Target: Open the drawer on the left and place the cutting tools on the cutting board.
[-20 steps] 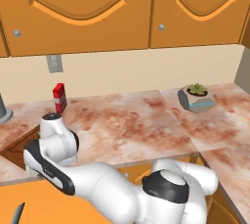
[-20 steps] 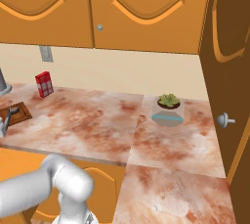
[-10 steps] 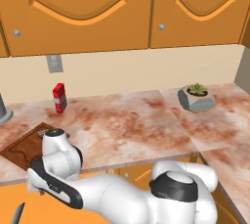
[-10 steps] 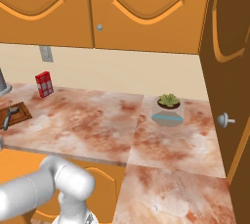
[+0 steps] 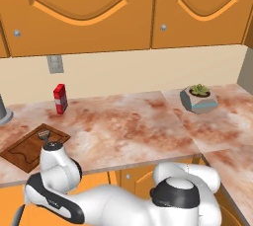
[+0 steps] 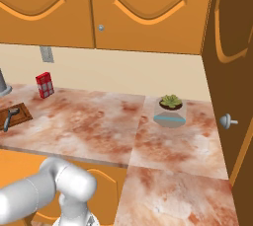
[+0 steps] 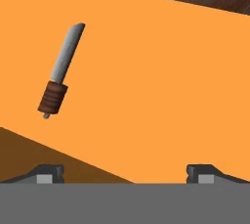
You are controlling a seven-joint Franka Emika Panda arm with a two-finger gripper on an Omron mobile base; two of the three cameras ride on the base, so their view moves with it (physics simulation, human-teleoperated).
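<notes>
Hand view: claw point(image 7: 125, 171) is hanging released over the open drawer point(image 7: 161, 81), knife point(image 7: 61, 70) lying on its floor up and left, blade pointing away, slightly slanted; peeler point(image 5: 46, 136) is sitting on the board point(image 5: 27, 148).

The robot's glossy white, rounded arm point(image 5: 123, 203) fills the bottom of the left base view, its thick tubular links joined by dark, near-black bands (one curving along the lower left segment). A small dark cap tops one white joint. In the right base view, lower left, the white shell looks greyer, perhaps from shading.
</notes>
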